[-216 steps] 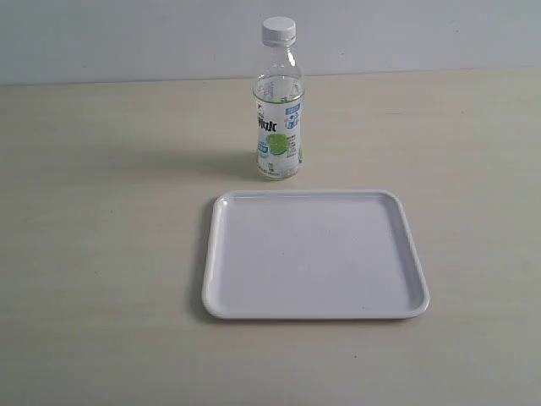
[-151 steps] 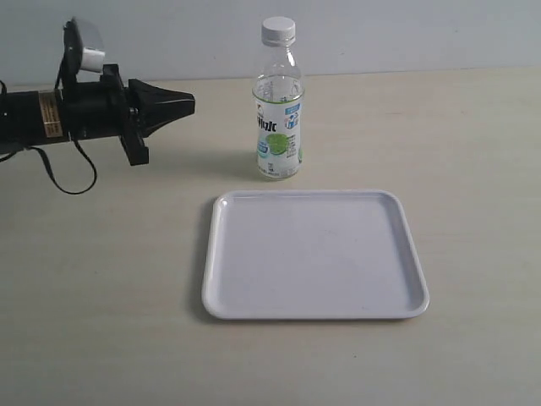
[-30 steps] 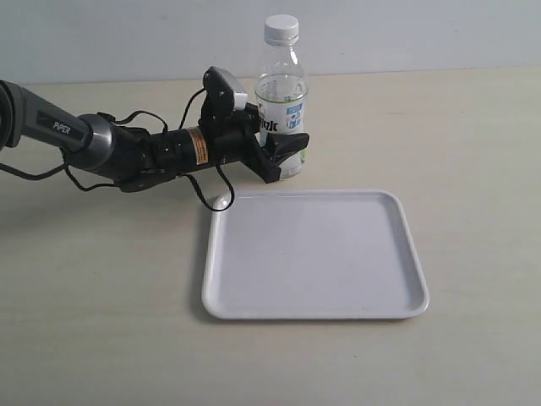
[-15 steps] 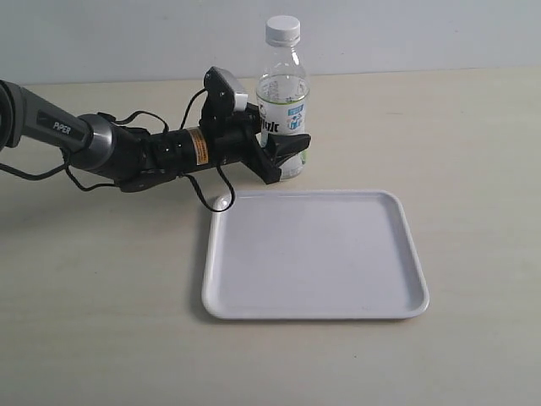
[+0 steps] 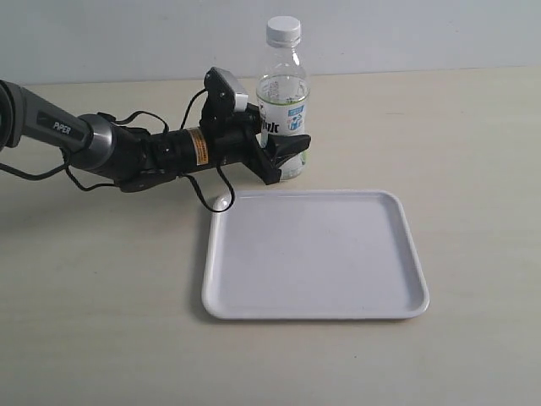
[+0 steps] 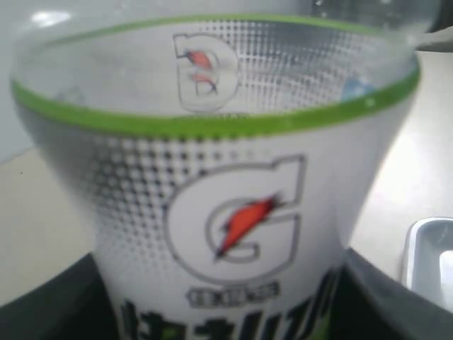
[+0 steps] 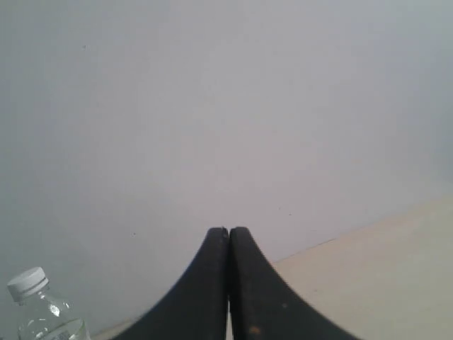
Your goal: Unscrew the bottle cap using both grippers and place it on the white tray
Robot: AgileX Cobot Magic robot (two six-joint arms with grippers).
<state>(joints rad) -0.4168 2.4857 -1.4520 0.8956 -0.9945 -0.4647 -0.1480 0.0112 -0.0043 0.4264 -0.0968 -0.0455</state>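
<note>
The clear bottle (image 5: 282,93) with the lime label stands upright behind the white tray (image 5: 314,254), its white bottle cap (image 5: 283,30) screwed on top. My left gripper (image 5: 287,152), on the PIPER arm, reaches in from the left and is shut on the bottle's lower labelled body. The left wrist view is filled by the bottle (image 6: 226,184), with a black finger (image 6: 49,304) pressed at each side. My right gripper (image 7: 228,232) is shut and empty, out of the exterior view; its camera sees the cap (image 7: 27,283) far off.
The left arm and its cables (image 5: 127,152) lie low across the tan table (image 5: 101,279) to the left of the bottle. A tray corner (image 6: 432,262) shows beside the bottle in the left wrist view. A pale wall (image 5: 406,34) stands behind.
The left arm came in from the left and its fingers closed round the bottle's lower body. In the last second the bottle stayed in place.
</note>
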